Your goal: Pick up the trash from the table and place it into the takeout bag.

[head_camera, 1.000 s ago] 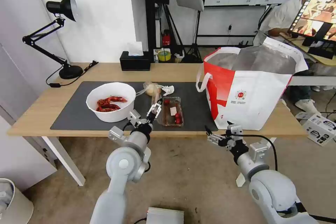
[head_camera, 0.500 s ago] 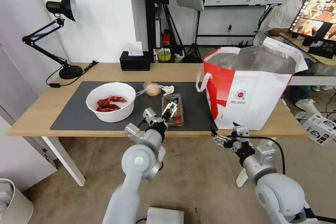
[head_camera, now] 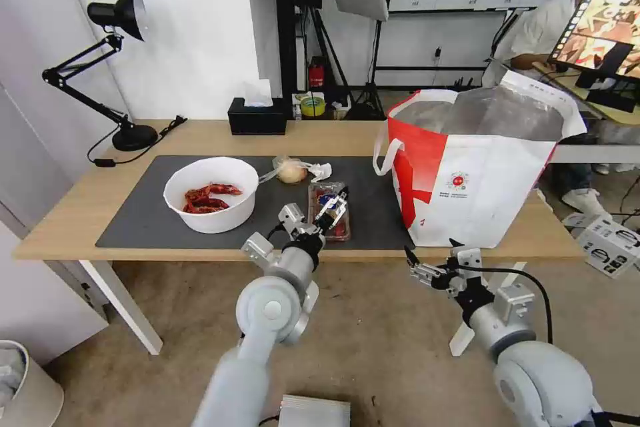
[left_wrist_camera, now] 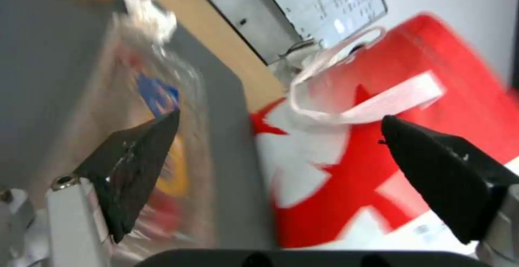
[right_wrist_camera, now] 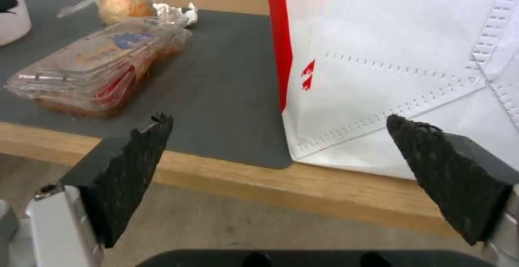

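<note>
- Trash on the table (head_camera: 73,213): the clear hinged tray (head_camera: 328,210) is being overhung by the left gripper (head_camera: 331,208), whose fingers are being held apart.
- The white bowl (head_camera: 211,193) is being left well to that gripper's left.
- The takeout bag (head_camera: 477,170) is being kept upright just beyond the right gripper (head_camera: 415,267), whose fingers are spread in front of the table edge.

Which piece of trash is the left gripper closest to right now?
The clear hinged tray: the open left gripper hovers over it, while the bowl and bagged lump sit farther off.
</note>
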You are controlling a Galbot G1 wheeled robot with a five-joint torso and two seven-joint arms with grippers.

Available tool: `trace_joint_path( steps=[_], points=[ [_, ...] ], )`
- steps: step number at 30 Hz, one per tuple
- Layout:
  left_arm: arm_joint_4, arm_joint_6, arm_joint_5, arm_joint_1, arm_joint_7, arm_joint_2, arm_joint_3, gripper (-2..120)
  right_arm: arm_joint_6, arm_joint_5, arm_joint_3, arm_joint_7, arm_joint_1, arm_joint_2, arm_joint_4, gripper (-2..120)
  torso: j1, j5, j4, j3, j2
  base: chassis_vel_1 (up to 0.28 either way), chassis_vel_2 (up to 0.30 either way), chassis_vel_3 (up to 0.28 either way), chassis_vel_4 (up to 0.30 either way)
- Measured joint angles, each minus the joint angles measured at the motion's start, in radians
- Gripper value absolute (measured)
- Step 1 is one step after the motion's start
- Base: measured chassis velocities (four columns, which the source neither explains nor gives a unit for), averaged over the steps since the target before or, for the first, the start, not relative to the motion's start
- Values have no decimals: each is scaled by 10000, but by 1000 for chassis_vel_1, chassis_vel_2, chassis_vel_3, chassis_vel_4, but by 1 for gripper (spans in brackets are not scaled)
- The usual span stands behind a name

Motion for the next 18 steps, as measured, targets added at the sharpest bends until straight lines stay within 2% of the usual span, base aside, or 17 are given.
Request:
trace_joint_path(
  steps=[1, 2, 3, 4, 5, 7, 8, 12, 18],
  points=[
    [156, 43, 1028, -75, 486, 425, 56, 97, 1, 13, -6, 0, 23, -15, 0, 100, 1, -1, 1, 0, 0, 0, 0, 0, 0],
    [156, 43, 1028, -75, 486, 425, 56, 97, 1, 13, -6, 0, 23, -15, 0, 100, 1, -1, 1, 0, 0, 0, 0, 0, 0],
    [258, 50, 1603, -112, 779, 656, 85, 95, 2, 27, -15, 0, 44, -24, 0, 100, 1, 0, 0, 0, 0, 0, 0, 0, 0],
    [466, 137, 2807, -195, 1258, 1174, 198, 87, 4, 95, -35, -3, 93, -45, -3, 100, 0, -2, 2, 0, 0, 0, 0, 0, 0],
    [466, 137, 2807, -195, 1258, 1174, 198, 87, 4, 95, -35, -3, 93, -45, -3, 100, 0, -2, 2, 0, 0, 0, 0, 0, 0],
    [746, 249, 3979, -314, 1602, 1796, 429, 77, 9, 150, -57, -2, 151, -62, -49, 100, 1, -2, 2, 1, 0, 0, 0, 0, 0],
    [746, 249, 3979, -314, 1602, 1796, 429, 77, 9, 150, -57, -2, 151, -62, -49, 100, 1, -2, 2, 1, 0, 0, 0, 0, 0],
    [1064, 97, 4545, -627, 1933, 2444, 690, 60, 14, 167, -125, -3, 237, -67, -129, 100, 2, -1, 0, 0, 0, 0, 0, 0, 0],
    [1180, -71, 4433, -943, 2308, 2881, 864, 38, 19, 163, -358, -2, 503, -147, -366, 100, 2, 0, 1, 1, 0, 0, 0, 0, 0]
  ],
)
